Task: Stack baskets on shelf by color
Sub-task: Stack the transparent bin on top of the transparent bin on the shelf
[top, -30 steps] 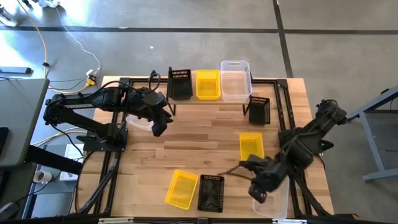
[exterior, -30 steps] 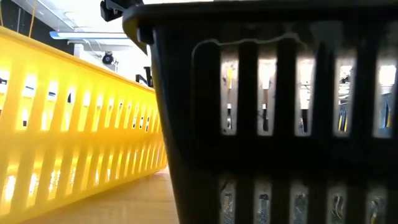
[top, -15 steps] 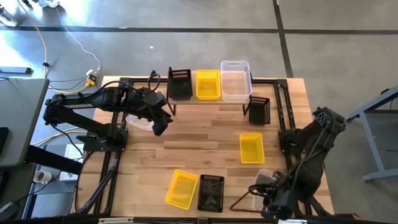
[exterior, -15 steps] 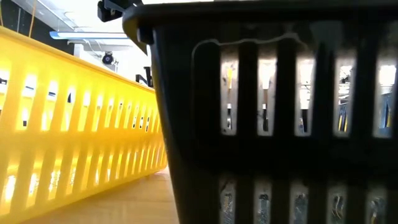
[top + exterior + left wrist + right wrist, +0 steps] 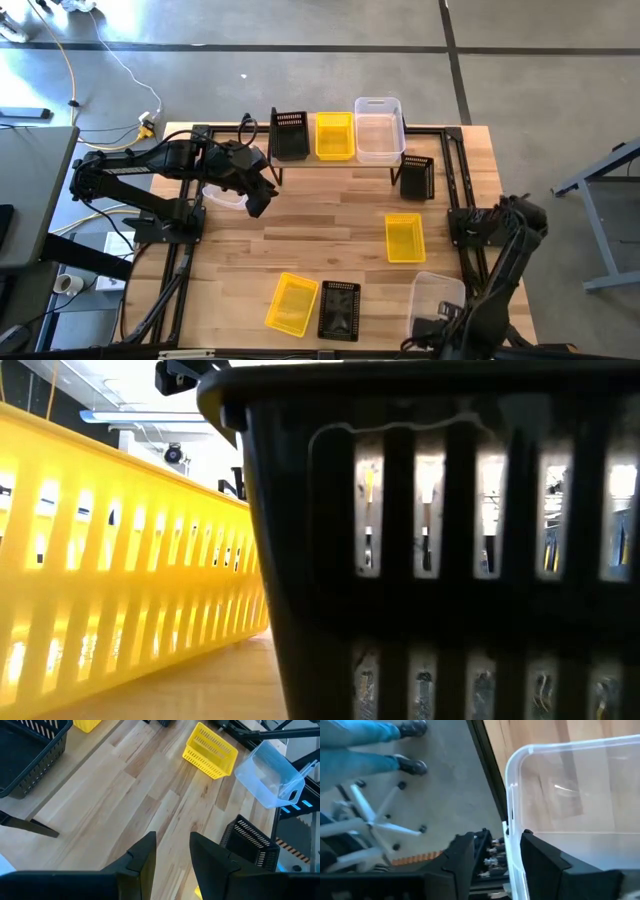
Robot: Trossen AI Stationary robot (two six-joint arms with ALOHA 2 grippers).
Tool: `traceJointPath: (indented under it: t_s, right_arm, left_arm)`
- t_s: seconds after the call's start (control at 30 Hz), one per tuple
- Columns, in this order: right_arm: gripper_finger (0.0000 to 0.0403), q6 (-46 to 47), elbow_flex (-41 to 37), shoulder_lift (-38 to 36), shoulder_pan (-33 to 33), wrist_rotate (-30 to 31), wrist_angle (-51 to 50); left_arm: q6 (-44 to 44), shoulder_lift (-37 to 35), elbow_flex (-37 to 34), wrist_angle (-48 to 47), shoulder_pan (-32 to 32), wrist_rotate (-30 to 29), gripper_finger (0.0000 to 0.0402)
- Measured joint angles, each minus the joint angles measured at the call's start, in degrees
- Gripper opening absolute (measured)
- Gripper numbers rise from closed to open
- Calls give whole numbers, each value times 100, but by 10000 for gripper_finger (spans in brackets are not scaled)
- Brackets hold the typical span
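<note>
Your right gripper [image 5: 492,852] has its fingers coming down toward the near rim of the clear translucent plastic bin [image 5: 437,300] at the table's front-right edge, not clamped yet (left gripper [image 5: 172,852] hangs part-open, empty). Next: pinch, then carry it onto the clear one on the light-wood shelf [image 5: 340,160].

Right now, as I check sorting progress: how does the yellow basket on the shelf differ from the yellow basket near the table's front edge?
The yellow basket on the shelf sits squarely between a black basket and a clear basket; the front yellow basket lies on the tabletop, turned askew beside another black basket. Both are yellow, rectangular, open side up and seemingly empty.
</note>
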Motion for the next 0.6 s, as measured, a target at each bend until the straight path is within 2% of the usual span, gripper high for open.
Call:
traceJointPath:
  t_s: [0.6]
  right_arm:
    - [145,-50,0,904,24,-77,66]
  left_arm:
    - [-2,0,0,2,0,0,108]
